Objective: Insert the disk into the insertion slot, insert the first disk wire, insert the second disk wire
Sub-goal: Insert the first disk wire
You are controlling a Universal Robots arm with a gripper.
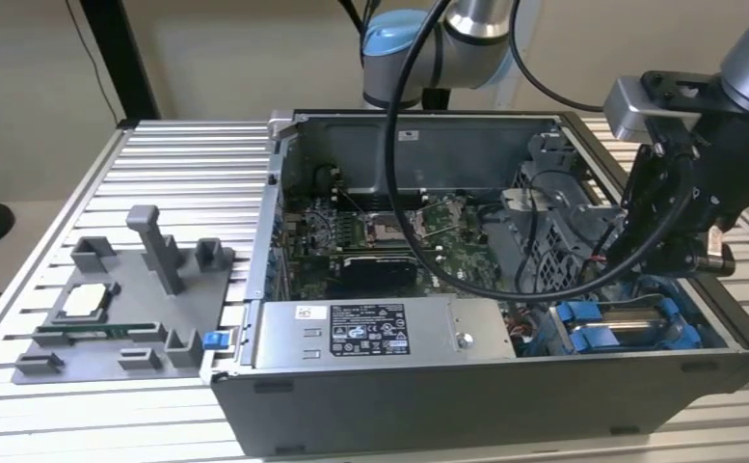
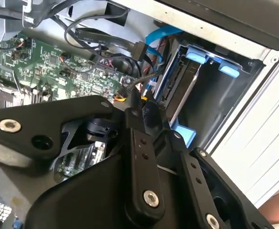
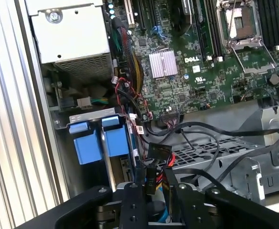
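Observation:
The disk (image 1: 634, 324) sits in the insertion slot (image 1: 698, 311) at the case's corner nearest the exterior view's right, its blue carrier tabs (image 3: 100, 141) showing at the bay mouth. In the second wrist view the disk (image 2: 183, 90) stands on edge inside the grey bay (image 2: 221, 102). My gripper (image 1: 625, 265) hangs just above that bay. In both wrist views its fingers are closed around a black wire connector (image 3: 151, 180) with red and yellow leads, close beside the disk's end. The gripper (image 3: 153, 190) (image 2: 148, 110) hides the connector's lower part.
A grey power-supply box (image 1: 387, 333) lies along the case's front wall and the motherboard (image 3: 201, 71) fills the floor. Loose black cables (image 3: 211, 131) and a blue cable (image 2: 159, 37) cross near the bay. A grey fixture (image 1: 130, 299) stands on the slatted table (image 1: 169, 154).

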